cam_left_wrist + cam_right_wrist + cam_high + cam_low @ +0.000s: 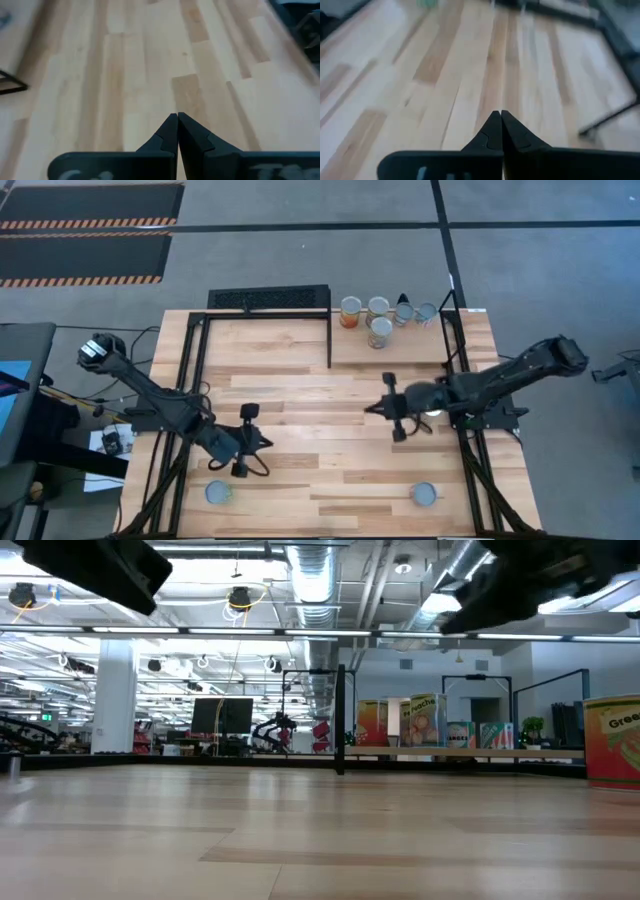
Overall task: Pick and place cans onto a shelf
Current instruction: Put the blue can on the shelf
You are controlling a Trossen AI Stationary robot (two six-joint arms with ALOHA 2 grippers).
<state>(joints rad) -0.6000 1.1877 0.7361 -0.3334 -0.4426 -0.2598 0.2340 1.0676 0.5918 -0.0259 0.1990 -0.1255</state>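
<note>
From above you see five cans clustered on the far shelf and both closed end effectors, left and right, over the plank bench; at bench level, an open hall with ceiling ducts.

The light-wood plank table carries a small light-wood shelf edged by black bars at its far right corner, with five shiny-topped tin cans clustered along the shelf's far edge, and two more cans near the table's near edge.
</note>
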